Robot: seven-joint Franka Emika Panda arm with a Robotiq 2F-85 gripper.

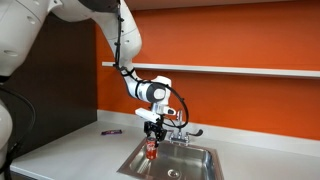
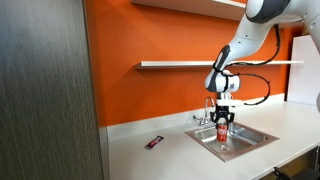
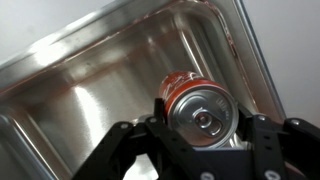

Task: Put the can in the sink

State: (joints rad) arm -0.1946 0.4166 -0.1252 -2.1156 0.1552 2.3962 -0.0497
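Observation:
The red can with its silvery top is held between my gripper's fingers, which are shut on it. In both exterior views the can hangs upright over the stainless steel sink, well above its bottom. In the wrist view the shiny basin lies below the can. The chrome faucet stands at the back of the sink, right beside the gripper.
A flat dark purple marker-like object lies on the white counter away from the sink. An orange wall with a white shelf rises behind. A dark cabinet panel stands close by.

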